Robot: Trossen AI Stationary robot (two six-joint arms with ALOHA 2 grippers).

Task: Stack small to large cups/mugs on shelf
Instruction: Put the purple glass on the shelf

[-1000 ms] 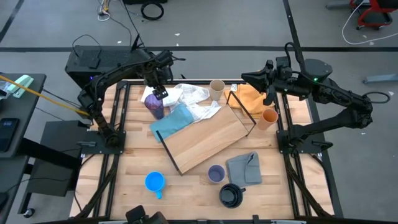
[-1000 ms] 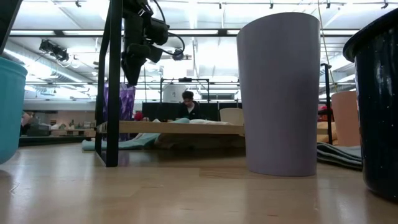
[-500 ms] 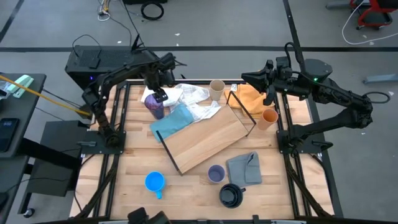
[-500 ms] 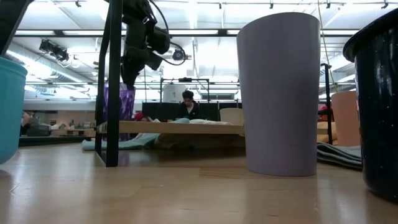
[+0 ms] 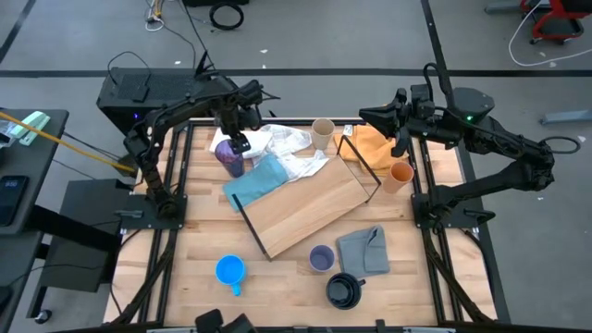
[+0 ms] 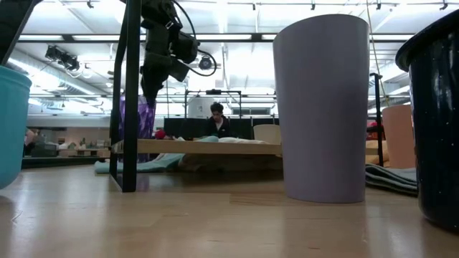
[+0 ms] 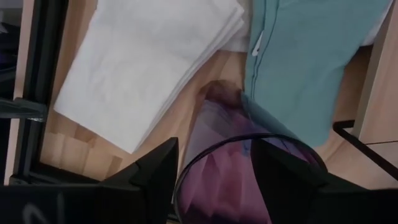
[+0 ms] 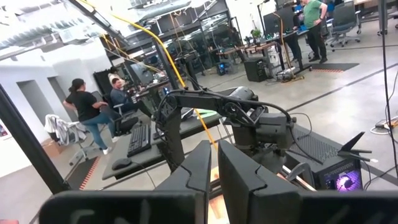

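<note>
The dark purple tumbler (image 5: 230, 160) stands upright on the table at the far left, next to a teal cloth (image 5: 262, 178). My left gripper (image 5: 239, 141) points down over it, open; in the left wrist view one finger (image 7: 152, 177) is outside the tumbler's rim (image 7: 219, 147) and the other (image 7: 283, 171) over its mouth. The shelf (image 5: 305, 208) lies slantwise mid-table. A beige cup (image 5: 322, 132) and orange cup (image 5: 400, 174) stand far right; the lavender cup (image 5: 321, 258), black mug (image 5: 344, 290) and blue mug (image 5: 229, 270) stand near. My right gripper (image 5: 368, 117) waits raised at the far right, shut. My left gripper comes at the tumbler from above, with its fingertips (image 6: 150, 93) at the level of the rim (image 6: 145, 102). I cannot tell whether either finger touches the tumbler.
A white cloth (image 5: 277, 141) lies behind the tumbler and an orange cloth (image 5: 370, 143) under my right arm. A grey cloth (image 5: 363, 250) lies by the lavender cup. The shelf's black frame rods (image 5: 361, 165) stick up at its far end. People sit beyond the table.
My left gripper has tipped and rolled a little over the purple tumbler and is still open. The tumbler and the other cups have not moved.
</note>
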